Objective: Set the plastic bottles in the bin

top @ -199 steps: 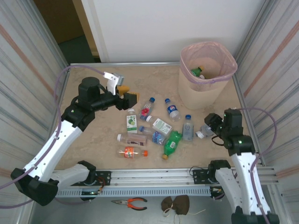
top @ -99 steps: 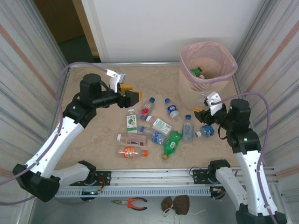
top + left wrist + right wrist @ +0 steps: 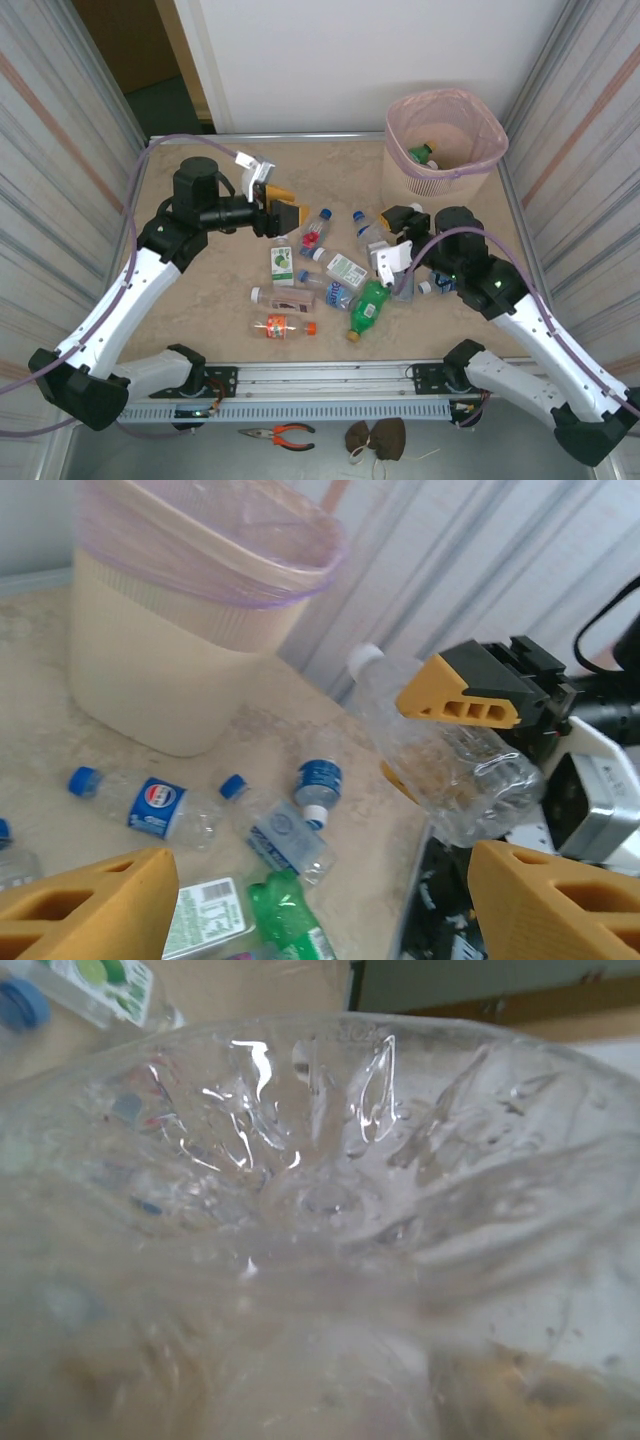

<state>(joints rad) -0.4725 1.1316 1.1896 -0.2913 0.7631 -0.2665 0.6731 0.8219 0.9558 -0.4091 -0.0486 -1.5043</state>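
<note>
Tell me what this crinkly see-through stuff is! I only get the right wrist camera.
Observer: It's a clear bottle, white-capped, clamped in the right gripper.
Operator: Where's the bin?
Observer: The bin stands in the far right corner, beyond that gripper.
Operator: What's the other arm doing?
Observer: The left gripper hangs open and empty above the table.

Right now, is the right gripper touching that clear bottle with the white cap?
Touching. In the left wrist view the right gripper clamps the clear bottle, with its orange finger pressed against the bottle's side.
</note>
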